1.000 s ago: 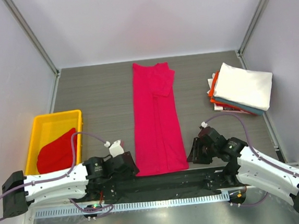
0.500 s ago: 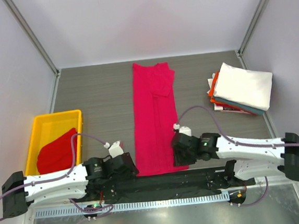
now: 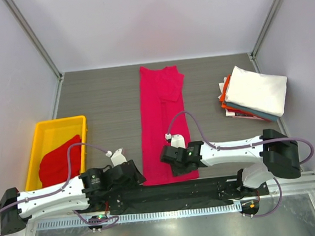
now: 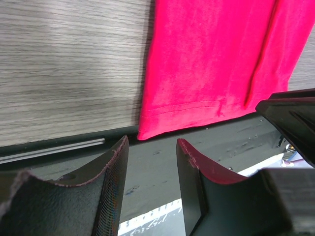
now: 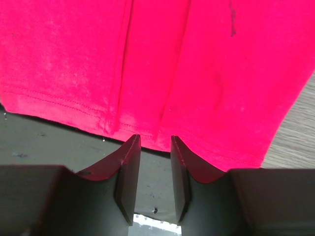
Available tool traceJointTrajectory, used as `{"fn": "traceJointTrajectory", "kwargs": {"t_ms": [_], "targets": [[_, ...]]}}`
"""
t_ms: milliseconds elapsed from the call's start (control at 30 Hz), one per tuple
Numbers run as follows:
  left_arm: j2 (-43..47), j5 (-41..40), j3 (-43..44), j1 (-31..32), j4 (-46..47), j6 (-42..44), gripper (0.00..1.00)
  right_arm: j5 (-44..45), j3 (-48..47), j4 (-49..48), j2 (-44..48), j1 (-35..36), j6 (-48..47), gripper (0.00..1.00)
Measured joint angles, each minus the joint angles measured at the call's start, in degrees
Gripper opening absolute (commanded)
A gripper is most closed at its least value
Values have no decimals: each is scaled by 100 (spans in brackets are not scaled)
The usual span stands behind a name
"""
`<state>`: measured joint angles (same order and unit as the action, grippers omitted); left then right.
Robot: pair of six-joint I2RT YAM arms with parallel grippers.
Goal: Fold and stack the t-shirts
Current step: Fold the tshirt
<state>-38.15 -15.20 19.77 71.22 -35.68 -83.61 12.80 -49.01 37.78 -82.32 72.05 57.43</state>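
Note:
A magenta-pink t-shirt (image 3: 163, 123), folded into a long narrow strip, lies down the middle of the table; its hem is at the near edge. My left gripper (image 3: 136, 175) is open and empty just left of the hem's near-left corner (image 4: 147, 129). My right gripper (image 3: 171, 160) is open over the hem, its fingertips (image 5: 130, 147) at the hem's edge (image 5: 142, 129). A darker red t-shirt (image 3: 59, 160) lies crumpled in the yellow tray. Folded white, orange and light blue t-shirts are stacked (image 3: 254, 93) at the right.
The yellow plastic tray (image 3: 51, 130) stands at the left edge. A black base strip (image 3: 169, 193) runs along the near edge below the hem. Grey walls and metal posts enclose the table at the back and sides.
My right arm has swung left from the table's right side onto the pink shirt's hem. My left gripper has stayed beside the hem's left corner.

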Motion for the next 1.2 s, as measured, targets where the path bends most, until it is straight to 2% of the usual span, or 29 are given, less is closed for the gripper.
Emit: {"fn": "traceJointTrajectory", "kwargs": {"t_ms": [533, 633, 733, 767, 1200], "targets": [[157, 7, -236, 0, -15, -15, 42, -94, 129, -216, -323, 35, 129, 27], [157, 11, -236, 0, -15, -13, 42, -125, 157, -273, -396, 35, 129, 20], [170, 15, -238, 0, -15, -13, 41, -136, 173, -299, -420, 35, 136, 3], [175, 22, -238, 0, -15, -15, 41, -136, 173, -304, -417, 35, 136, 1], [146, 28, -245, 0, 7, -2, 40, -151, -140, 28, -238, 39, 122, 3]]}}
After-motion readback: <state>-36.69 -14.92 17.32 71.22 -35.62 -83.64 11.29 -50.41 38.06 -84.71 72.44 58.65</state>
